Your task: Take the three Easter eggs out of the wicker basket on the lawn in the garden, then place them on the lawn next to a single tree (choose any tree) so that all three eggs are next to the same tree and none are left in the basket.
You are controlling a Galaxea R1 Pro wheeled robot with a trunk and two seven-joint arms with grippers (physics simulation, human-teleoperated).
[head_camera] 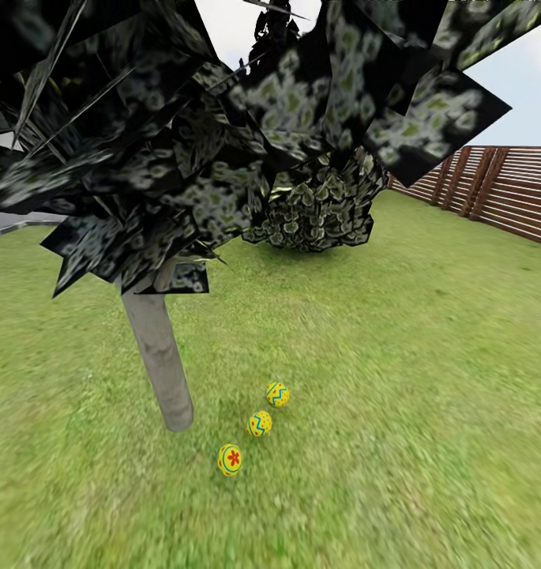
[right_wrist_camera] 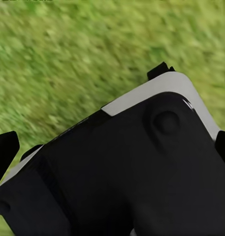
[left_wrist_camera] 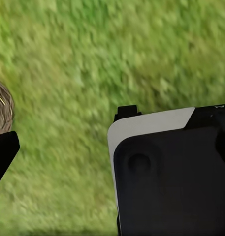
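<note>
**Q:** Black casing sits closest to each wrist camera. What are the grippers doing?

**A:** Each wrist view looks down past a black-and-white robot body (right_wrist_camera: 142, 172) onto the lawn (head_camera: 428, 379). Dark finger tips poke in at the frame edges, but whether the left or right gripper is spread or pressed together cannot be told. Nothing seems to be held. The left wrist view also catches a brown woven sliver, likely the basket (left_wrist_camera: 1, 110), on the grass beside the robot.

**Q:** Where are the eggs?

**A:** In the head view, all three lie on the grass in a short slanted row, just beside the pale grey trunk (head_camera: 161, 363), at about four o'clock from its base. The flower egg (head_camera: 230, 460) is nearest the camera. The zigzag egg (head_camera: 260, 423) lies in the middle, and another zigzag egg (head_camera: 277, 393) is farthest. They are close together but not touching.

**Q:** So what is left to do, and how to do it well?

**A:** Judging by this, the placing looks complete. The careful step is to confirm the basket is empty, then keep arms and base away from the eggs, since they could roll.

**Q:** How much room is there?

**A:** Open grass runs wide from twelve to six o'clock. A slatted fence (head_camera: 499, 190) borders the far two o'clock side. Dark foliage (head_camera: 183, 134) hangs low from nine to one o'clock.
</note>
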